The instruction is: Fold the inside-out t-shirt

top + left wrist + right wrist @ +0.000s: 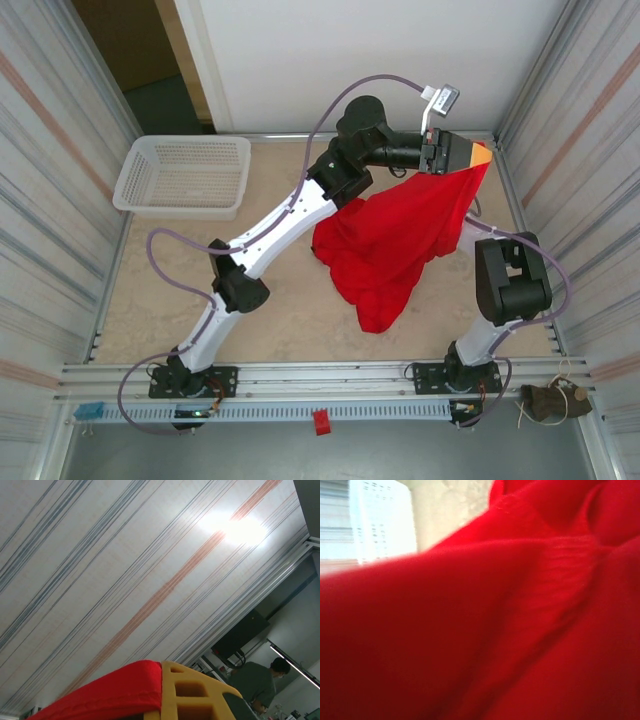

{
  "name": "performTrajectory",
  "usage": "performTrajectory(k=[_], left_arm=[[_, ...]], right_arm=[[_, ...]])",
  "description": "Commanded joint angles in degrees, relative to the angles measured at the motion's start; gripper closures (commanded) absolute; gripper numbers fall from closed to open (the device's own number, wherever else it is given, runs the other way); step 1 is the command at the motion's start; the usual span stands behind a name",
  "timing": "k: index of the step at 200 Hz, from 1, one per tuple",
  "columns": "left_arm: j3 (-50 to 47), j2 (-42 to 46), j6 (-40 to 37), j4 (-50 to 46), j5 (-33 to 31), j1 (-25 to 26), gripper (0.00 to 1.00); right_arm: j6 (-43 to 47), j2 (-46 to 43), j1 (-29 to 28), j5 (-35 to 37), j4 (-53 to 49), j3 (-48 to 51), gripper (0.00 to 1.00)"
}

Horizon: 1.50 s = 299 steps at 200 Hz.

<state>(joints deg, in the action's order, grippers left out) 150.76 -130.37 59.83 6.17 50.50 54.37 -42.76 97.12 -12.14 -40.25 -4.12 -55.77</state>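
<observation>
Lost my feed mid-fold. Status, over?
Left gripper raised high, jaws shut on t-shirt, cloth hanging below. Right arm reaches into the cloth, jaws hidden. Basket far left, well apart.

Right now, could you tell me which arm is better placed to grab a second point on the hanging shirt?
Probably the right. The left gripper is shut on the t-shirt, holding it up, so it is busy; the right arm sits beside the hanging cloth, its camera against it.
</observation>
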Motion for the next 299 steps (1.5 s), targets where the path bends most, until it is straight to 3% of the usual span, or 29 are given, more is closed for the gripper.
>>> performTrajectory(k=[1, 86, 125, 180, 235, 299], left_arm=[[2.3, 4.6, -0.9, 2.7, -0.1, 0.1, 1.00], [0.2, 4.4, 0.1, 3.4, 0.1, 0.6, 1.00], [-0.2, 4.5, 0.2, 3.1, 0.2, 1.1, 1.00], [-4.1, 5.9, -0.8, 2.5, -0.2, 1.1, 1.00], [-5.5, 5.5, -4.1, 0.1, -1.1, -1.4, 1.00], [3.5, 2.3, -1.2, 0.3, -1.7, -5.1, 1.00]], right_arm=[[4.7, 1.2, -2.8, 4.4, -5.6, -2.0, 0.23], [4.4, 6.4, -7.5, 17.8, -13.8, -6.0, 0.20], [-2.6, 8.1, -1.8, 23.2, -12.5, -7.2, 0.20], [-8.6, 1.5, 6.4, 31.6, -11.8, -4.1, 0.21], [0.8, -4.8, 4.2, 23.8, -13.7, -3.9, 0.22], [3.5, -6.2, -3.0, 19.9, -14.0, -0.2, 0.21]])
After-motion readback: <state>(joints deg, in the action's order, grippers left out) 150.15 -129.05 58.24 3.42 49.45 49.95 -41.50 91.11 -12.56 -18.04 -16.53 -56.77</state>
